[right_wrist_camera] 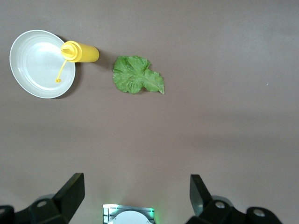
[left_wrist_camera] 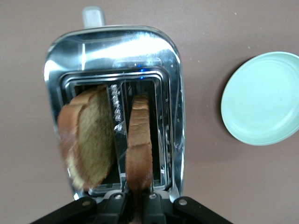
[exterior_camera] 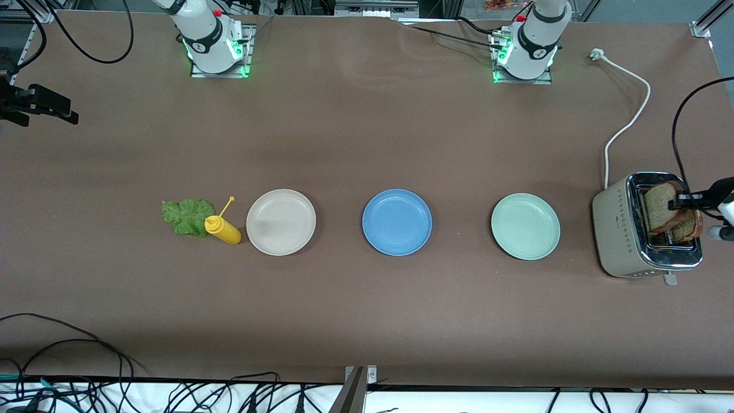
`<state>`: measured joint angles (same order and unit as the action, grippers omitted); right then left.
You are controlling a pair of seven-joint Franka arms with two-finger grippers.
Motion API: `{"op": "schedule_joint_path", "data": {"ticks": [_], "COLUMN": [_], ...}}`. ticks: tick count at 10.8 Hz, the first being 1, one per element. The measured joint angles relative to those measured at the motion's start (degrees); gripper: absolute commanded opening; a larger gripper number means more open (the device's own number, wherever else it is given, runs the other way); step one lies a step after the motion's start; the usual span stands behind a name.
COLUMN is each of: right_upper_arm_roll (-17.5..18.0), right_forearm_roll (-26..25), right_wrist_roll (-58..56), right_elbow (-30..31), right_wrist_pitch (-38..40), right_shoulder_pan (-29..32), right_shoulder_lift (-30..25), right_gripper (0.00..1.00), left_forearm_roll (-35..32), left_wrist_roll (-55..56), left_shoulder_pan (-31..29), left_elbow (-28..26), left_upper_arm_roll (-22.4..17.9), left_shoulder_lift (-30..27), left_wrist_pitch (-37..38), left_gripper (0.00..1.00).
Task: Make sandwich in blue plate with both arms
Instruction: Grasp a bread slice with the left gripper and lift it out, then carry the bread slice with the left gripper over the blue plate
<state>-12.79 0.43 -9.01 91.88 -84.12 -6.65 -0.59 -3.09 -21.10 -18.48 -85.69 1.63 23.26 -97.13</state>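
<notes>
Left gripper [exterior_camera: 685, 200] over the toaster [exterior_camera: 616, 229] at the left arm's end of the table, fingers [left_wrist_camera: 152, 205] pinched on the top edge of one toast slice [left_wrist_camera: 139, 144] standing upright in its slot; second toast slice [left_wrist_camera: 88, 140] leans tilted in the neighbouring slot, not gripped. In the front view both slices stick up out of the toaster top, with the gripper on the one that stands higher. White power cord [exterior_camera: 628, 109] runs from the toaster toward the left arm's base, plug lying on the table. Pale mint-green plate [exterior_camera: 525, 226] just beside the toaster, bare. Blue plate [exterior_camera: 397, 222] mid-table, bare, between the mint plate and the beige plate [exterior_camera: 281, 221]. Yellow squeeze bottle [exterior_camera: 223, 228] stands upright just beside the beige plate's rim, cap tether clear of the plate. Lettuce leaf [exterior_camera: 186, 215] flat on the table, close to the bottle. Right gripper [right_wrist_camera: 135, 196] spread wide, waiting up high over the table near the right arm's base.
</notes>
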Motion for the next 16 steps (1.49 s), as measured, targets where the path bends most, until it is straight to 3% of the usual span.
{"op": "schedule_joint_path", "data": {"ticks": [4, 7, 11, 13, 16], "right_upper_arm_roll": [-0.02, -0.03, -0.04, -0.04, -0.04], "right_forearm_roll": [0.00, 0.00, 0.00, 0.00, 0.00], "right_wrist_roll": [0.00, -0.02, -0.02, -0.02, -0.03], "right_elbow": [-0.05, -0.08, -0.15, -0.24, -0.37], "right_wrist_pitch": [0.02, 0.02, 0.06, 0.08, 0.12], "right_shoulder_pan": [0.02, 0.02, 0.03, 0.03, 0.03], "right_shoulder_lift": [0.00, 0.00, 0.01, 0.07, 0.14], "right_gripper": [1.00, 1.00, 1.00, 1.00, 1.00], "left_forearm_roll": [-0.21, 2.54, 18.53, 24.46, 40.28], "left_wrist_roll": [-0.08, -0.31, -0.33, 0.15, 0.30], "left_shoulder_pan": [1.47, 2.77, 7.34, 12.06, 15.37], "left_elbow": [9.02, 9.86, 8.67, 8.44, 8.06], "left_upper_arm_roll": [2.04, 8.05, 10.51, 10.60, 10.60], "left_shoulder_lift": [-1.94, -3.76, -1.05, 3.90, 12.40], "left_wrist_pitch": [12.22, 13.89, 14.25, 12.45, 6.57], "left_gripper": [0.00, 0.00, 0.00, 0.00, 0.00]}}
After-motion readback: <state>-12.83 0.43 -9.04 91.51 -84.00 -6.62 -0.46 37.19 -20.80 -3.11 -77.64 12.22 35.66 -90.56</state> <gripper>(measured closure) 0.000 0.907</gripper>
